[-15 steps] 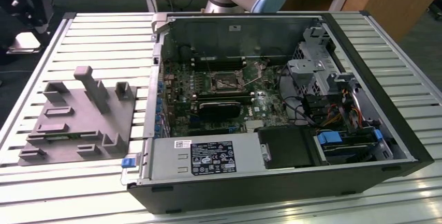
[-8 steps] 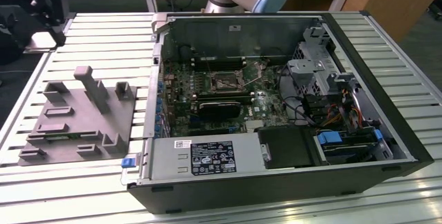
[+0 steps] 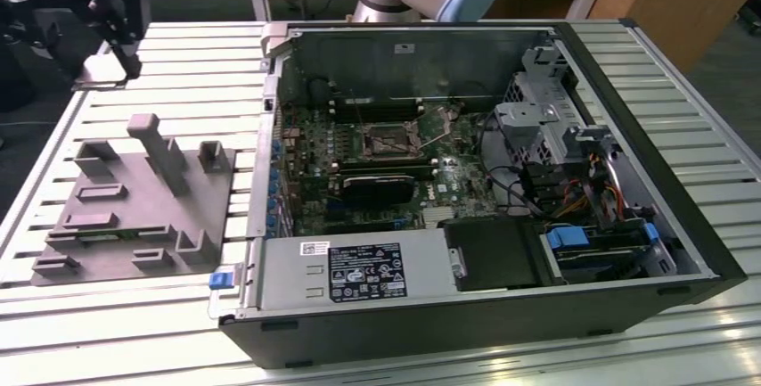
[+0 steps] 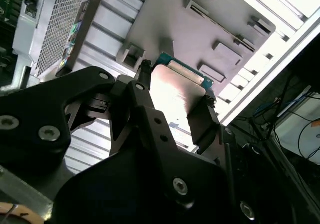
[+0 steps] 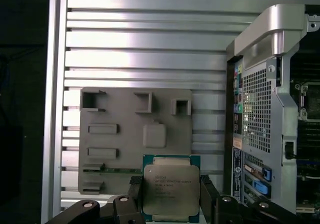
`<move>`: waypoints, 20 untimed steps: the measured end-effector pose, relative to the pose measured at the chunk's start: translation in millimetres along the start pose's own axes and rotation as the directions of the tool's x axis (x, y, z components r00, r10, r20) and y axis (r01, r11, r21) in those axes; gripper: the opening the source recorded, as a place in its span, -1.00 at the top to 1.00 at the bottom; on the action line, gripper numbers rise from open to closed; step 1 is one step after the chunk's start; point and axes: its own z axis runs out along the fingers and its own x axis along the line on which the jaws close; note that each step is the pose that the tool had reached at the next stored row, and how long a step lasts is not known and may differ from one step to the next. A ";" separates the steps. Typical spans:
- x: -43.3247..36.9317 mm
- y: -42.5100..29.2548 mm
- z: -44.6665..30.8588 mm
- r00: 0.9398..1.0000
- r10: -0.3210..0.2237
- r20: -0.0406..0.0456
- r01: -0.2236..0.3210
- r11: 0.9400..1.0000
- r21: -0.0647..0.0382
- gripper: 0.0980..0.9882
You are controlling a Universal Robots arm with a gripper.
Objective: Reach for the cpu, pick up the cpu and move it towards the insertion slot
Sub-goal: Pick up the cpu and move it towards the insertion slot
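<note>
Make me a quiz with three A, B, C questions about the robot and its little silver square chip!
1. Where is the small flat silvery square cpu?
A) on the floor
B) between the black tool's fingers
C) in a person's hand

2. What colour is the big moulded fixture with upright posts?
A) red
B) yellow
C) grey

3. The large black computer case is:
A) open
B) closed
C) upside down

Answers: B, the first wrist view shows a finger on each side of it. C, it looks grey in the exterior view. A, its circuit board is showing.
</note>
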 end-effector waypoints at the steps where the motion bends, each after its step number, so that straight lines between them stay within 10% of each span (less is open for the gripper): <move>1: -3.2 0.0 0.0 1.000 0.000 0.000 0.000 1.000 0.000 0.00; 20: -73.2 -0.4 0.0 1.000 0.000 0.000 0.000 1.000 0.000 0.00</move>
